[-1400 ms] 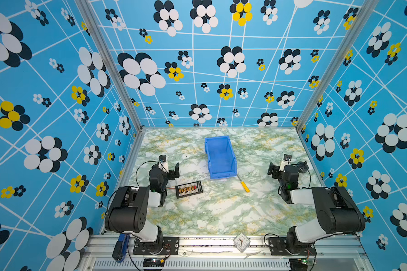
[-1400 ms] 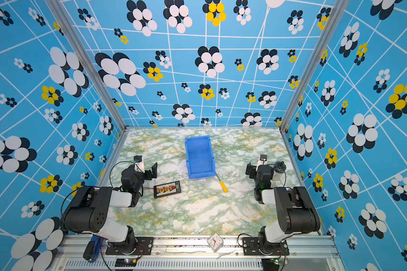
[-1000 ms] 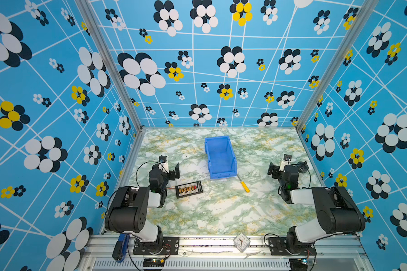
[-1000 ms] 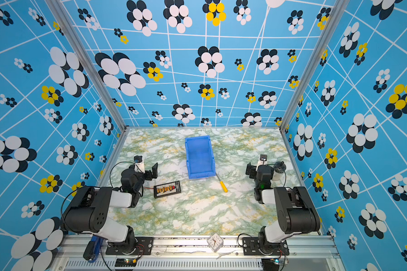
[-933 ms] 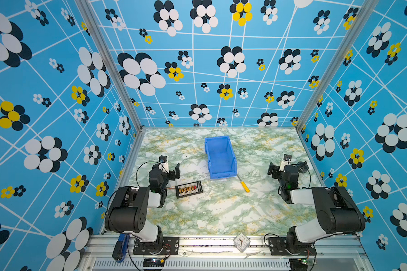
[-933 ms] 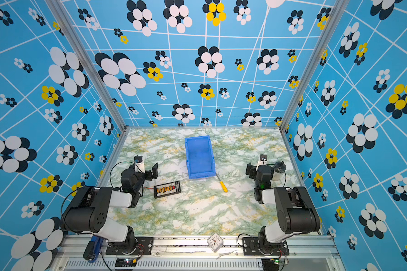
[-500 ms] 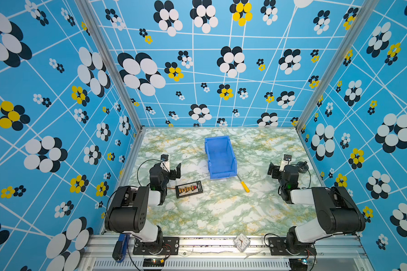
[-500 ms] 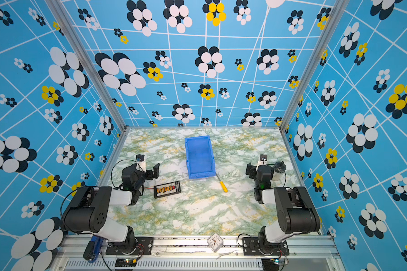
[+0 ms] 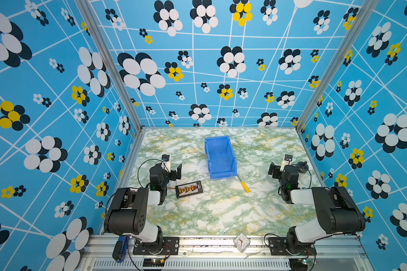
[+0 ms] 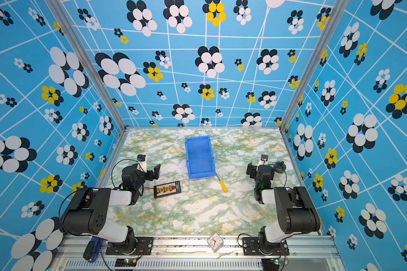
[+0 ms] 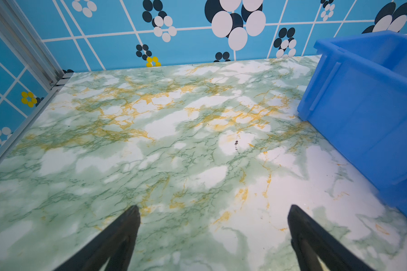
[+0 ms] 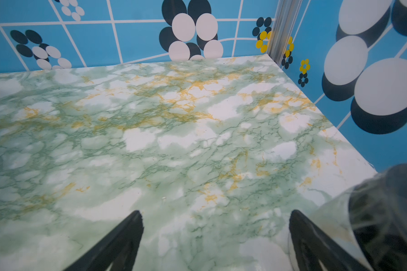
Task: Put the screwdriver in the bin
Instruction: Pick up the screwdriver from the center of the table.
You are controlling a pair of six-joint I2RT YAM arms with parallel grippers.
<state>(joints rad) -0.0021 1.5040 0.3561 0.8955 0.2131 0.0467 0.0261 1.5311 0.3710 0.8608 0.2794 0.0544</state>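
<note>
Screwdriver (image 9: 243, 183) diagonal, shaft toward bin (image 9: 222, 174)

The bin (image 11: 362, 112) looks like smooth, faintly glossy blue plastic. The table (image 9: 209, 211) has a glossy marble-patterned surface. The screwdriver (image 9: 243, 185) has a plastic-looking handle and a metal shaft.

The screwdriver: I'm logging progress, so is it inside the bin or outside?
Outside. In both top views the screwdriver lies flat on the table, beside the bin's near corner; the bin looks empty.
</note>
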